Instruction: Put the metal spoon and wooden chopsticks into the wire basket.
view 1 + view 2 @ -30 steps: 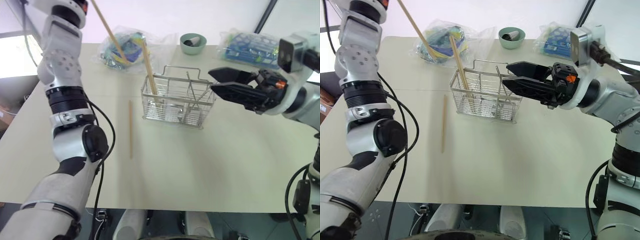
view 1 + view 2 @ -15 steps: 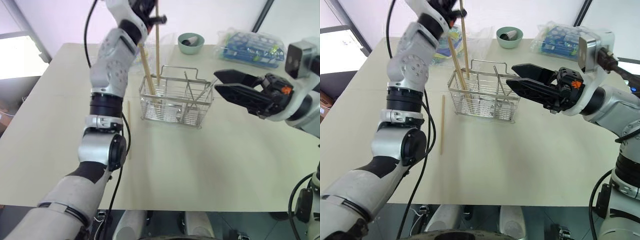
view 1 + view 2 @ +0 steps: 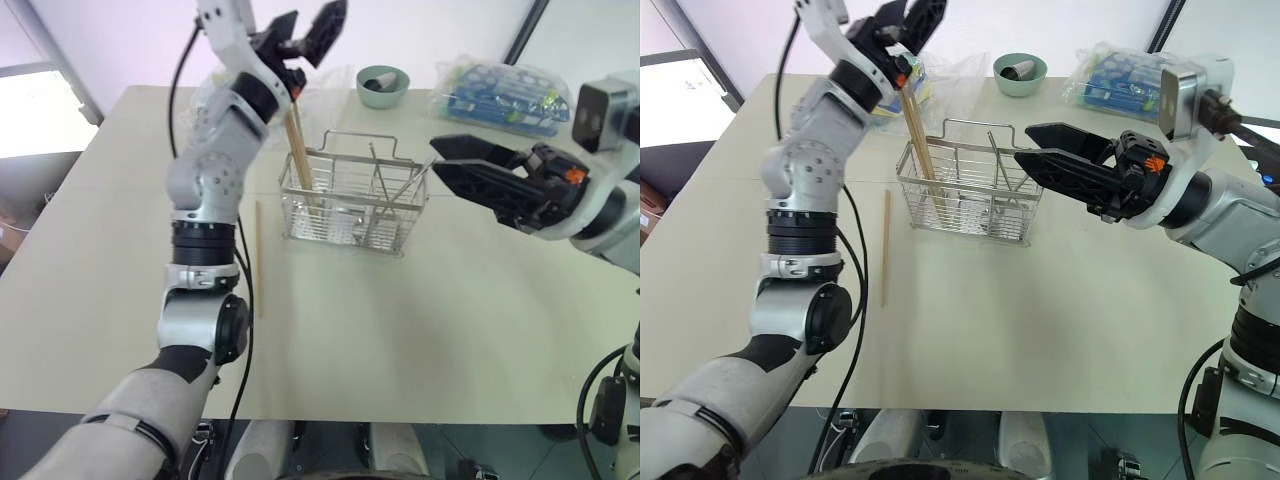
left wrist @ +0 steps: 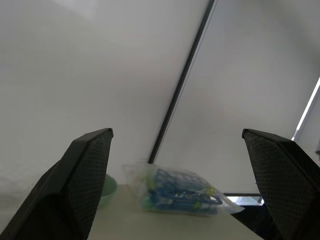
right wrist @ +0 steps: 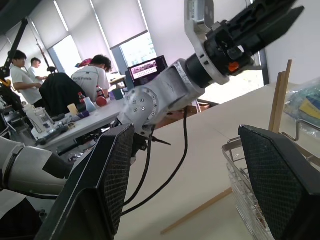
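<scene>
Above the basket's left end, the left hand is raised with its fingers spread wide and nothing between them. Three chopsticks stand leaning in the basket's left compartment. One chopstick lies flat on the surface, just left of the basket and apart from it. Thin metal utensils lean in the right compartments; I judge the spoon to be among them, though this cannot be told for certain. The right hand hovers by the basket's right end, fingers partly apart, holding nothing.

Judgement: three chopsticks have been delivered and another is outstanding. The next move calls for the left hand to descend to the lying chopstick and pinch it across its thin shaft, low against the surface.
</scene>
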Robot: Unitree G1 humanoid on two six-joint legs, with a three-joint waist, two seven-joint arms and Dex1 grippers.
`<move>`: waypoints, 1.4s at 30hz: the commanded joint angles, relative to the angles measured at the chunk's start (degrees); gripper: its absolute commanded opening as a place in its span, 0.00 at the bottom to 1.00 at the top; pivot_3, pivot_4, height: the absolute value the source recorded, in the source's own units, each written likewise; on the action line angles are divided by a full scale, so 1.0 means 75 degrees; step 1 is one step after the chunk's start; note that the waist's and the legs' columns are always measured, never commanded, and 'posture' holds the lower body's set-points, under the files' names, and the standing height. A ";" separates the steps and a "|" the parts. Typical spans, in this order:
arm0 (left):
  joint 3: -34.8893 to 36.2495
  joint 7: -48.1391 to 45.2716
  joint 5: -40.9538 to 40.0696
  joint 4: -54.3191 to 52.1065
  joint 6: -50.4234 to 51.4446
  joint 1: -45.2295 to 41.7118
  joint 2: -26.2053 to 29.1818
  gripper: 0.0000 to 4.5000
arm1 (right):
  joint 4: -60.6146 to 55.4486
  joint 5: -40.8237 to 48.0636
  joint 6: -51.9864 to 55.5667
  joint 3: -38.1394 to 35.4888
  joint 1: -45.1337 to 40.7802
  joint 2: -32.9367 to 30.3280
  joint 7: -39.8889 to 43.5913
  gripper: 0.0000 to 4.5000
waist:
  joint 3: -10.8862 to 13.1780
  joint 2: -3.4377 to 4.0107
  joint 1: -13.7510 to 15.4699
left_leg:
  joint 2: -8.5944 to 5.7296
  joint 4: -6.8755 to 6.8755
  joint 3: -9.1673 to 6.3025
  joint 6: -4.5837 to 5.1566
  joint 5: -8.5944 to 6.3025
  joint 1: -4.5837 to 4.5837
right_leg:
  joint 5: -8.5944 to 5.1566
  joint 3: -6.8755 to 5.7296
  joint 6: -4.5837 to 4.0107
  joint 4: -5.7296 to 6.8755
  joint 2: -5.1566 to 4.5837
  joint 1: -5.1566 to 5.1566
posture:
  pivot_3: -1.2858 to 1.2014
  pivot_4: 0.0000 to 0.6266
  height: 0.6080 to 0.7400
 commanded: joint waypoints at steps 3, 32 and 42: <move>0.0434 0.2267 0.0494 -0.0074 0.1704 -0.0176 0.0565 0.99 | -0.0011 -0.0183 -0.0251 0.0094 -0.0157 -0.0031 0.0341 0.76 | -0.0002 0.0002 0.0036 | 0.0000 0.0001 0.0000 0.0000 0.0000 0.0008 | 0.0000 0.0000 0.0001 0.0000 0.0000 0.0009 | 0.52 0.24 0.68; -0.0384 0.3267 0.2621 0.0926 0.5529 0.1617 -0.0397 0.94 | 0.0035 -0.0775 -0.0417 0.0420 -0.0105 0.0094 0.0730 0.76 | -0.0008 0.0012 0.0073 | -0.0003 0.0001 0.0001 -0.0020 -0.0013 0.0010 | 0.0000 0.0001 0.0001 0.0000 -0.0003 0.0010 | 0.52 0.24 0.68; -0.0069 0.3256 0.2923 0.1192 0.5268 0.1591 -0.0387 0.02 | 0.0052 -0.0788 -0.0392 0.0319 -0.0091 -0.0088 0.0783 0.76 | -0.0020 0.0028 0.0099 | -0.0005 0.0002 0.0001 -0.0021 -0.0014 0.0018 | 0.0000 0.0000 0.0001 -0.0003 -0.0006 0.0022 | 0.52 0.24 0.68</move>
